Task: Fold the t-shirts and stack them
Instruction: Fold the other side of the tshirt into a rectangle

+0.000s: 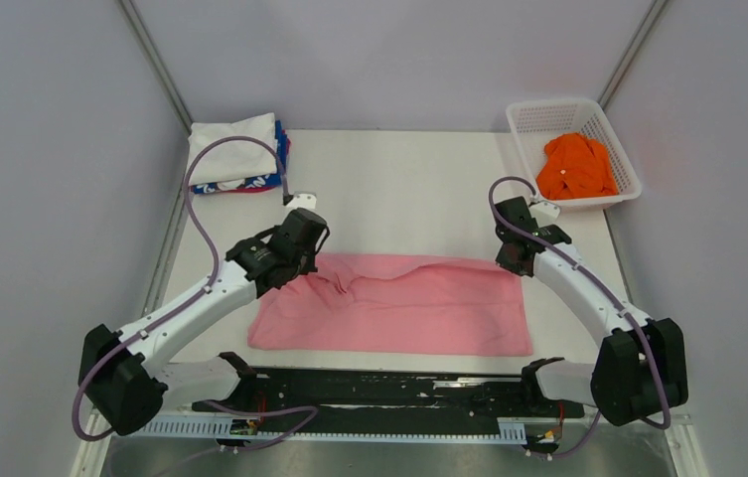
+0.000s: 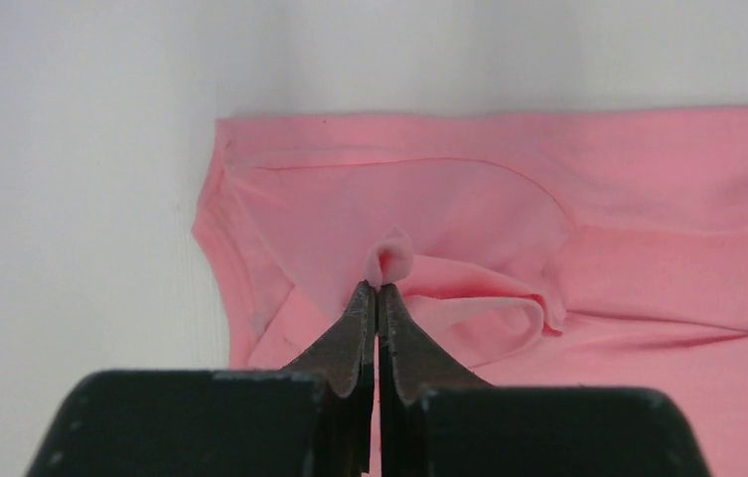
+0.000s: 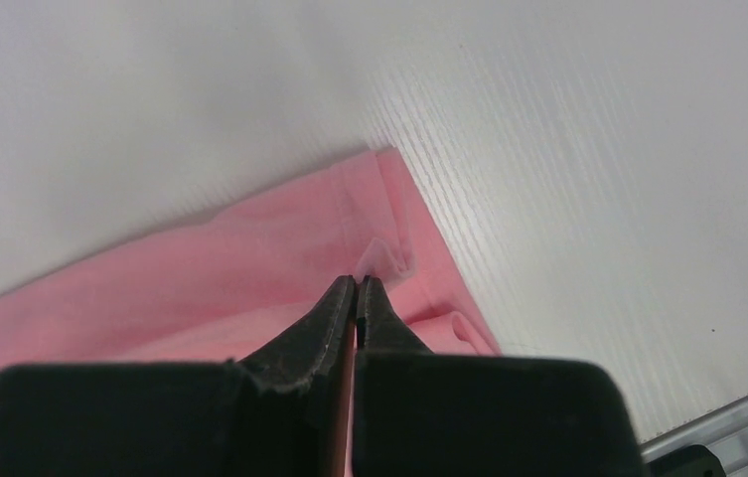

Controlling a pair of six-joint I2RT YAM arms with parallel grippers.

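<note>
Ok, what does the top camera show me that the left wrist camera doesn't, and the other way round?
Only the top camera: the right gripper at the far right corner of the pink shirt, the folded shirts at the far left, and the orange shirt in the basket. Only the left wrist: the left gripper shut on a small pinch of cloth beside a loose fold. Both: the pink shirt lying on the white table.

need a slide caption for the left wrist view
Left gripper shut on a pinched fold of the pink t-shirt lying on the white table.
</note>
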